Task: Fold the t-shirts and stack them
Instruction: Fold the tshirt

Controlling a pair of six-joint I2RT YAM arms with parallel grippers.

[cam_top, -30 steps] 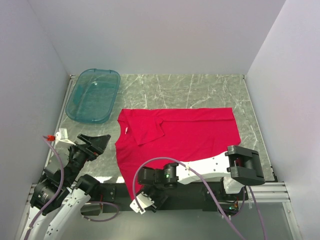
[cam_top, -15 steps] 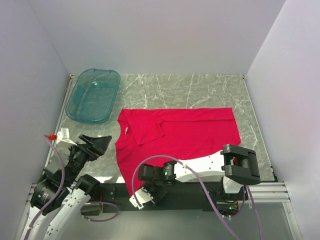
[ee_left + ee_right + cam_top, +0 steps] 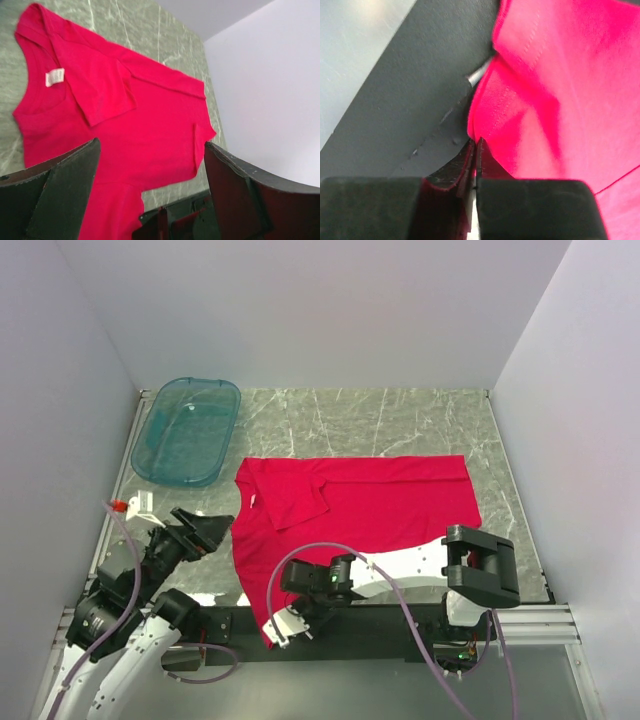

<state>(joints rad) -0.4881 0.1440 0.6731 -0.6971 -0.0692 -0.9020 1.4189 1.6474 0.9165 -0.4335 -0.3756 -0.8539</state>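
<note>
The right gripper [image 3: 474, 145] has just pressed its fingers together at the near-left hem of the red t-shirt [image 3: 370, 500]. It seems to pinch the fabric edge, though the close view is blurred. The shirt lies flat on the table [image 3: 400, 415], and the left gripper [image 3: 215, 525] hovers spread at its left. A fold can likely start.

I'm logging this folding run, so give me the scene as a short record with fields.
t-shirt: red, spread on the table, one sleeve folded in
right gripper: shut on the t-shirt's near edge
left gripper: open, left of the t-shirt, holding nothing
tub: teal, far left, apart from the t-shirt
</note>
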